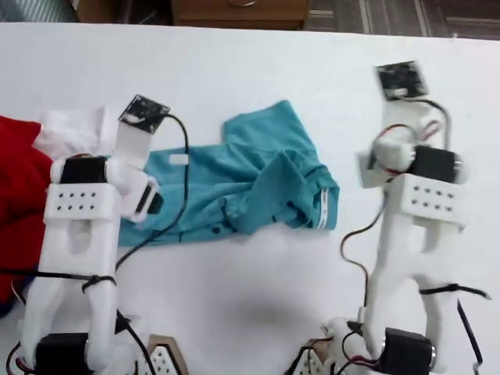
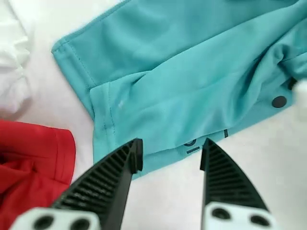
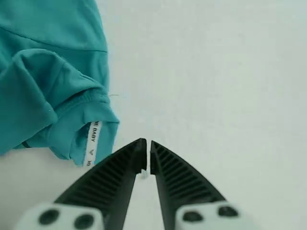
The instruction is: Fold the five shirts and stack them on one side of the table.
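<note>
Plain white table (image 1: 250, 70) all around a crumpled teal shirt (image 1: 242, 180). Left gripper (image 2: 170, 153) is spread open over the shirt's hem, right gripper (image 3: 147, 155) pressed together over bare tabletop just beside its collar. Red shirt (image 1: 19, 180) and white shirt (image 1: 70, 129) are bunched past the hem end, wooden cabinet (image 1: 238, 12) in the room behind it
</note>
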### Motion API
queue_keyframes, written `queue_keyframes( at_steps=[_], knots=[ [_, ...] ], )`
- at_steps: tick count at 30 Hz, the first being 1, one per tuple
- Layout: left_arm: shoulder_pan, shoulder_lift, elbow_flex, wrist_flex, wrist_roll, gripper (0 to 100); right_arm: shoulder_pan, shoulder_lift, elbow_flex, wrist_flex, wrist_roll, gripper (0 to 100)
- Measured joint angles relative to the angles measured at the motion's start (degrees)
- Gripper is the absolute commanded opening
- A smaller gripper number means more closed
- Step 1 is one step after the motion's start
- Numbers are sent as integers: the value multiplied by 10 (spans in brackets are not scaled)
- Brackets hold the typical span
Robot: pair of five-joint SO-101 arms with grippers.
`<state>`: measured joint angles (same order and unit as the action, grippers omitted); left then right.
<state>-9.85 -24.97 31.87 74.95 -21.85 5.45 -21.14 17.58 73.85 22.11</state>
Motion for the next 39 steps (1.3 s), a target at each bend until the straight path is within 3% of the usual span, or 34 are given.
queue_keyframes(
  at_steps=[3,12,26,31,39],
  knots=[
    [-2,0,22,-18,0,213,-60,1,33,-46,-49,187],
    [-3,1,69,-71,-1,210,-189,156,25,-92,-97,144],
    [-3,1,73,-71,-2,210,-209,314,-121,-12,-120,137],
    [-3,1,73,-71,-2,210,-218,326,-122,-12,-123,11],
    [-3,1,73,-71,-2,210,-208,324,-122,6,-123,20]
  ],
)
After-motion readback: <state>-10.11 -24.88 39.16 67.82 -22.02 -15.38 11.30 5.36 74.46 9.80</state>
